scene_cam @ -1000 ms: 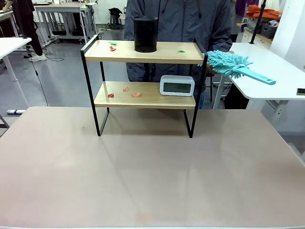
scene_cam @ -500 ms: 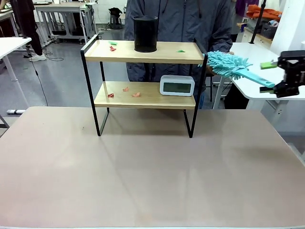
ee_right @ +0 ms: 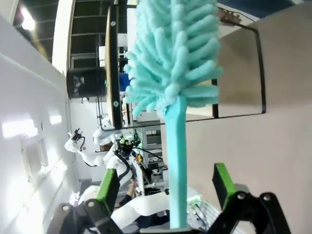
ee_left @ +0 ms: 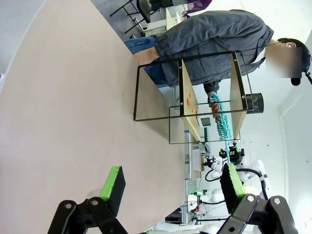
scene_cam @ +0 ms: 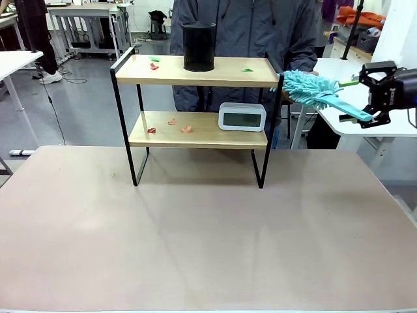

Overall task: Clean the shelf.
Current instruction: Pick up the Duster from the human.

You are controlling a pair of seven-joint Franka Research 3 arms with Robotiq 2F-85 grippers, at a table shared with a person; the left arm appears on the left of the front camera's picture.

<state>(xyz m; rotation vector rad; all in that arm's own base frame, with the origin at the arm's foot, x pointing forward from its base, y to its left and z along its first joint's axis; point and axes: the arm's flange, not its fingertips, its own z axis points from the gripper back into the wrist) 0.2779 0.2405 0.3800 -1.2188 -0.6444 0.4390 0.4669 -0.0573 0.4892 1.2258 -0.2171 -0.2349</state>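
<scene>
Duster (ee_right: pixel 175 73) handle between spread right fingers (ee_right: pixel 108 187) | shelf (scene_cam: pixel 195 134) near far table (scene_cam: pixel 195 248) edge

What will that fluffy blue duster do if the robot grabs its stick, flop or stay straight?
The duster handle looks like straight hard plastic, so it should probably stay stiff in the right gripper, whose jaws stand open around it. The fluffy head looks soft and would likely squash against the shelf. Thin and mostly fluff, it is probably light.

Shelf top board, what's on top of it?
Atop the shelf sit a black cup, a red scrap, a green scrap beside it and another green scrap. The cup's inside and anything behind it are hidden.
</scene>
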